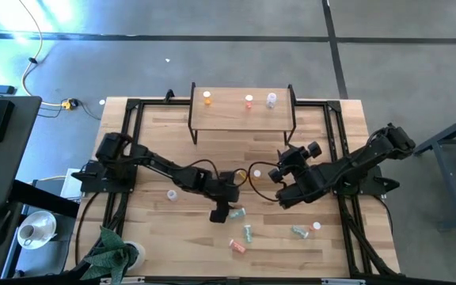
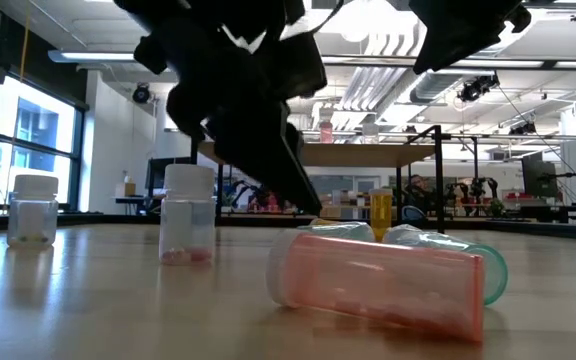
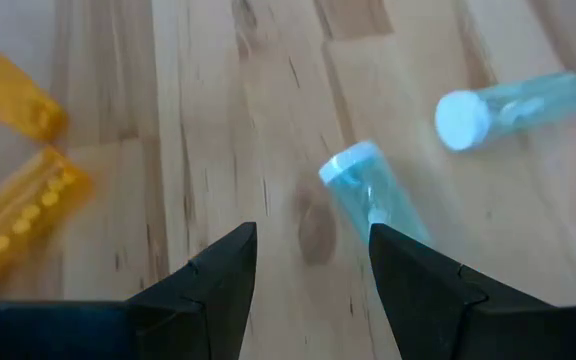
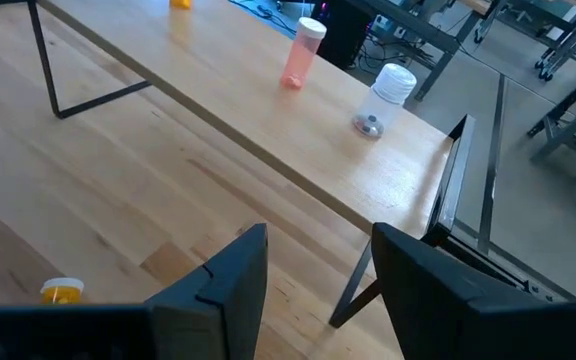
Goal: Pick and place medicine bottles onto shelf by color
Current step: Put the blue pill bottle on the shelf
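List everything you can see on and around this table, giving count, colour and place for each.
Table: one, light wood.
Shelf: one, light wood with black legs, at the table's far edge.
Shelf bottles: three, orange, pink, clear, upright in a row.
Green bottles: three, lying toward the table's front.
Pink bottles: two, one lying nearest the front edge, one standing at the right.
Clear bottles: two, standing on the table.
Orange bottles: two, one lying, one standing, near the left arm.
Plant: one, green, front left corner.
Left pincer: open, empty, low beside a green bottle.
Right pincer: open, empty, facing the shelf.
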### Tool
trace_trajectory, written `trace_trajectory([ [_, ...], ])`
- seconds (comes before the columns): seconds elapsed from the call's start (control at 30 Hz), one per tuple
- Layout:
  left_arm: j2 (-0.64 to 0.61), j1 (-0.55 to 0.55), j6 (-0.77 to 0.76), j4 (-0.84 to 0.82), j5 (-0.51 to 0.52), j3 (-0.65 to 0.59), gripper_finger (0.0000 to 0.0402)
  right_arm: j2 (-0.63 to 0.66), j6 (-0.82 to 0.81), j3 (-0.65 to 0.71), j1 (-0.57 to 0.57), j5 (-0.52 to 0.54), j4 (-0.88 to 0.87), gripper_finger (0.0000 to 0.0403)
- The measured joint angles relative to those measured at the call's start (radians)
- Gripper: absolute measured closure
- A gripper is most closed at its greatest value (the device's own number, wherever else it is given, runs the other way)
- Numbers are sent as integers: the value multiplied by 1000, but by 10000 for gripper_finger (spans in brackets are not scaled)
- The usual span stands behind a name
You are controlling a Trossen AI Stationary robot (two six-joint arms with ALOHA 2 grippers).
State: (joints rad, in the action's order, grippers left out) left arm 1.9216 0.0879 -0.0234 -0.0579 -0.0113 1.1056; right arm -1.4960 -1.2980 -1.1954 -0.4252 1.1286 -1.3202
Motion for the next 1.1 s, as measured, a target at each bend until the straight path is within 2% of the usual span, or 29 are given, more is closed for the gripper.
trace_trajectory([
  [0.9,20,36,-135,3,-2,0,216,0,-3,0,0,1,3,231],
  [1.1,20,54,-160,3,68,0,216,0,-3,0,0,1,7,231],
])
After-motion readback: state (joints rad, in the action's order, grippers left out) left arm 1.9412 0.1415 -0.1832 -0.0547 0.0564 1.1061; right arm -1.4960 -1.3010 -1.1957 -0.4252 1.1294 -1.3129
